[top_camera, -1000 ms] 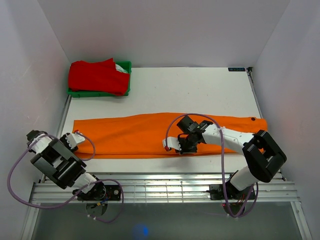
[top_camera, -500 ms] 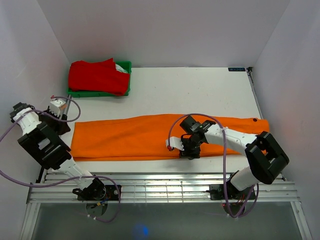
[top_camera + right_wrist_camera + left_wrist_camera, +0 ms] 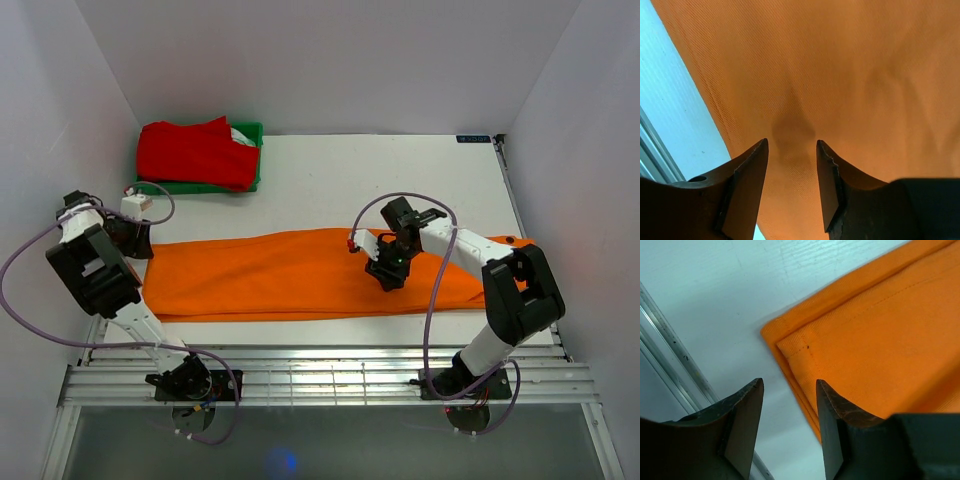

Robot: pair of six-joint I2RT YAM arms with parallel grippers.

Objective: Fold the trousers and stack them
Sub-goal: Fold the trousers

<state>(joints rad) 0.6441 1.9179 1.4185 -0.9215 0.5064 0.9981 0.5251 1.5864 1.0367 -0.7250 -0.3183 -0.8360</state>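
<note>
Trousers, soft and limp, lie flat on the counter beside the bin; the left gripper hangs open and empty over the bin-side hem corner, probably the best hold, and the right gripper, equally open and empty, farther off.

Left hand swung to trousers left end; right hand shifted toward far edge.

The worktop is lit brightly and evenly from above, and only thin, soft shadows are cast under the right arm. In the wrist views the left tool and right tool are rendered dark and slightly soft. The weave of the trousers is kept sharp — a dim shadow is thrown on it just off the right tool's tip.
</note>
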